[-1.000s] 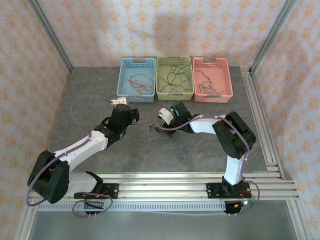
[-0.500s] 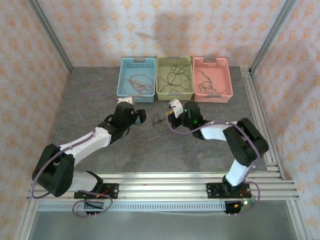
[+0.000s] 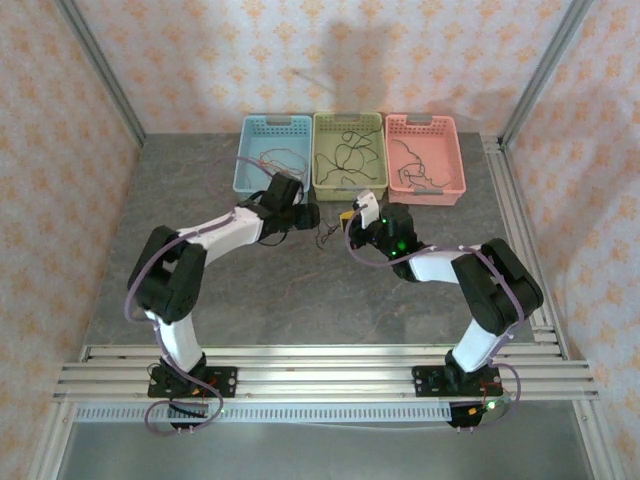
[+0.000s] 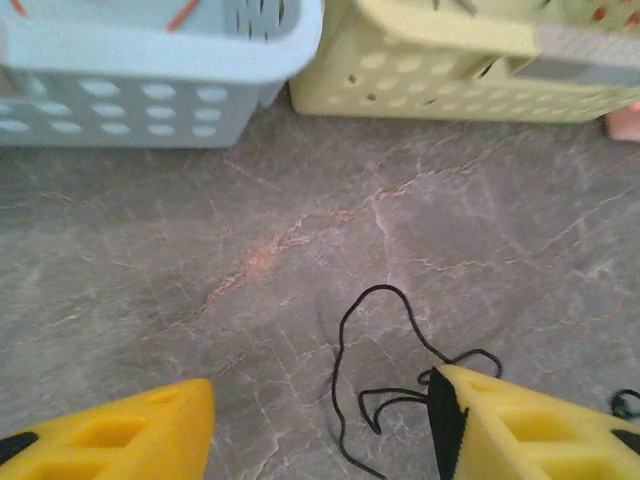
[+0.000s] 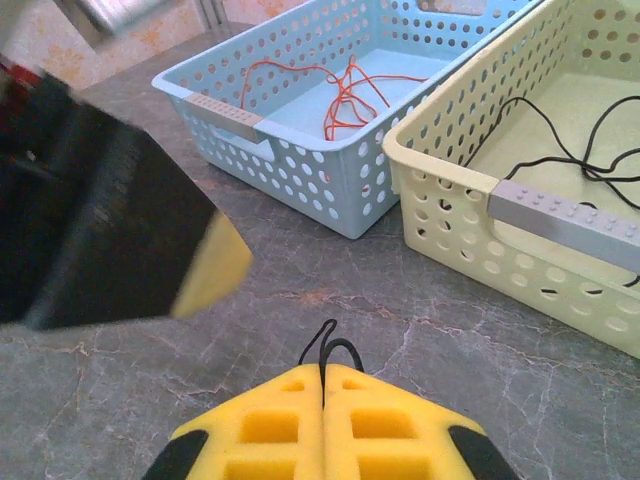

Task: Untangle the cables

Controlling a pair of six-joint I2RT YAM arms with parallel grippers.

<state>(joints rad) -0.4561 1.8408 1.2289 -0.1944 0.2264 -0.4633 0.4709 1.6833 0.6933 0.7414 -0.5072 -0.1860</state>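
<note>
Three baskets line the desk at twelve o'clock: a blue basket with red cables, a green basket and a pink basket. One black cable squiggles mid-desk. Two end effectors flank it. At three o'clock, the right end effector is pressed together, pinching its loop. At nine, the left end effector is spread, strand between its fingers.
</note>
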